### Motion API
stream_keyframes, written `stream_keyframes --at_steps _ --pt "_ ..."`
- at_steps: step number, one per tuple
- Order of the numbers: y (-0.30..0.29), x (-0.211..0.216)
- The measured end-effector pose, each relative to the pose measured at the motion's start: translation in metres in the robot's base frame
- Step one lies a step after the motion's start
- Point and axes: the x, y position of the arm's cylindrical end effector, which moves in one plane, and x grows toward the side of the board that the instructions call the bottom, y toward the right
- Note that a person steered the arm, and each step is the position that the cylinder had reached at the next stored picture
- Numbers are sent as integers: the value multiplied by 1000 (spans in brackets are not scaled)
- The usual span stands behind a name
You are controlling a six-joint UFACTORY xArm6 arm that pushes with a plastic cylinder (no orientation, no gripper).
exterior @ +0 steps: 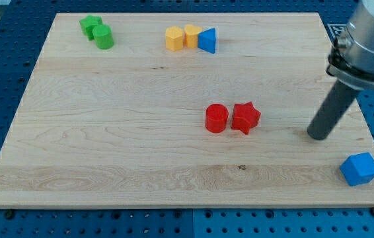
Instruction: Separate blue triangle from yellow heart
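The blue triangle lies near the view's top, touching the right side of a yellow block. A second yellow block sits just left of that one; which of the two is the heart is hard to tell. My tip rests on the board at the view's right, far below and to the right of this group, touching no block.
A red cylinder and a red star sit together mid-board. Two green blocks are at the top left. A blue cube sits at the board's bottom right corner. The wooden board lies on a blue pegboard.
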Motion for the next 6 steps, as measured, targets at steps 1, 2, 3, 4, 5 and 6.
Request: stream_keyframes --at_steps 1,2,3,4,5,6 --pt "-28 -55" --pt "-50 -100" --pt "-64 -137" --pt "-64 -186" --pt "-76 -235" --pt "-119 -267"
